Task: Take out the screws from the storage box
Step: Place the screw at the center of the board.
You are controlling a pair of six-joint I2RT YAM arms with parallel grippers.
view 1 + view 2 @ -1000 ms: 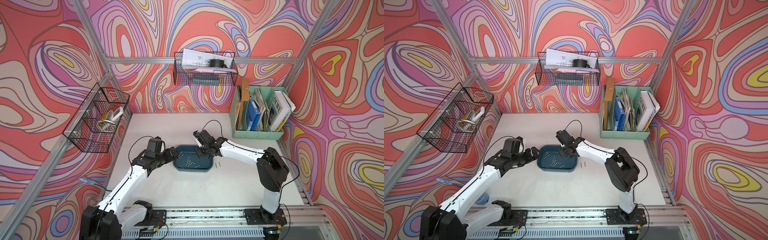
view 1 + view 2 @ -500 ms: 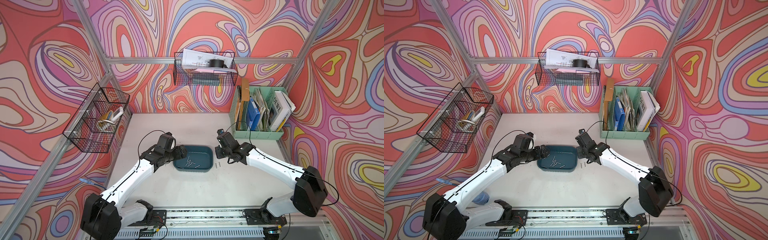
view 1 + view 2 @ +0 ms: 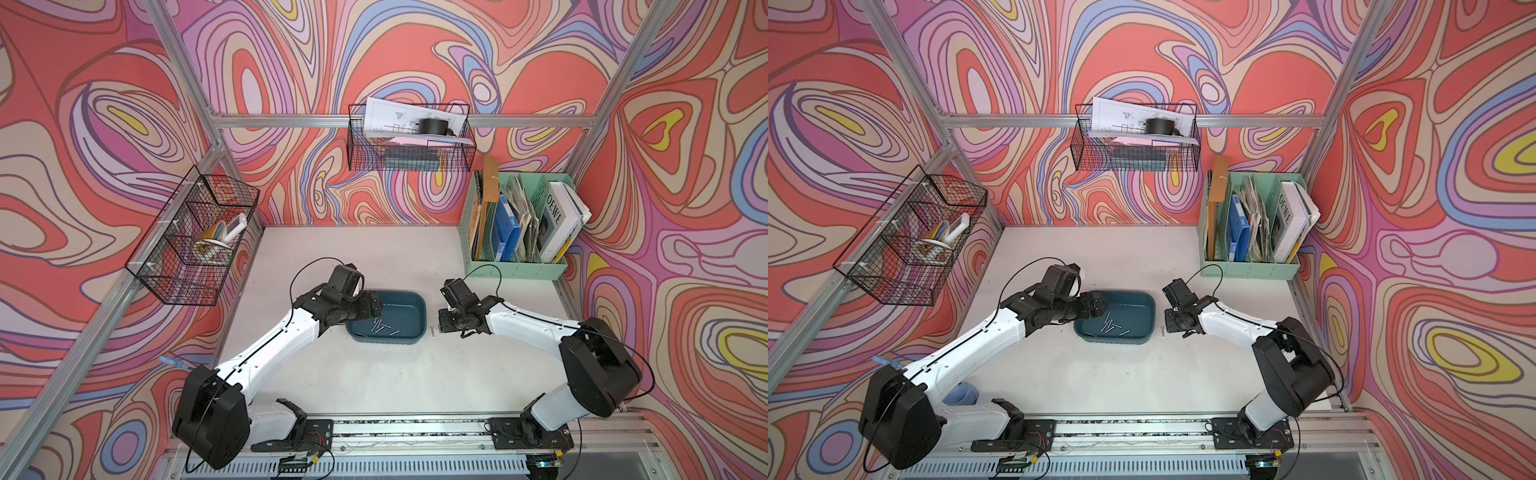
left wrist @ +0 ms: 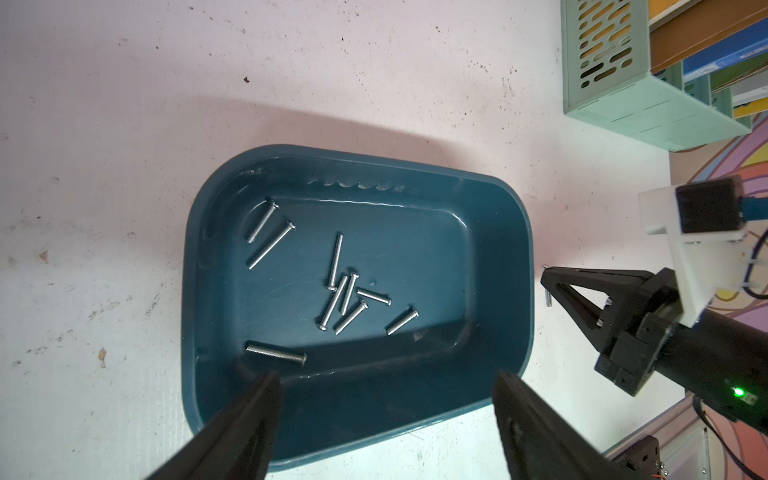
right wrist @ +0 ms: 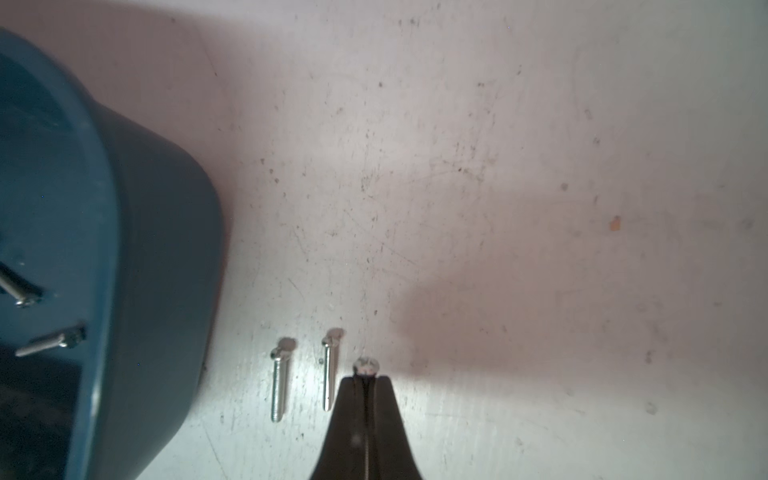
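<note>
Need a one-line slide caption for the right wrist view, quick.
Right gripper shut on a screw, beside two screws lying on the table next to the storage box.

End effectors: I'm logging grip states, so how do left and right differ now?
Left end effector stands open; right end effector is shut on a screw. Left hangs over the storage box; right is outside it, above the table beside two laid screws. Both have black tapered fingers.

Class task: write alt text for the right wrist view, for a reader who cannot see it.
The right gripper, jaws shut, pinches a screw whose head pokes past its tips, over the white table. Two more screws lie side by side between it and the teal storage box.
</note>
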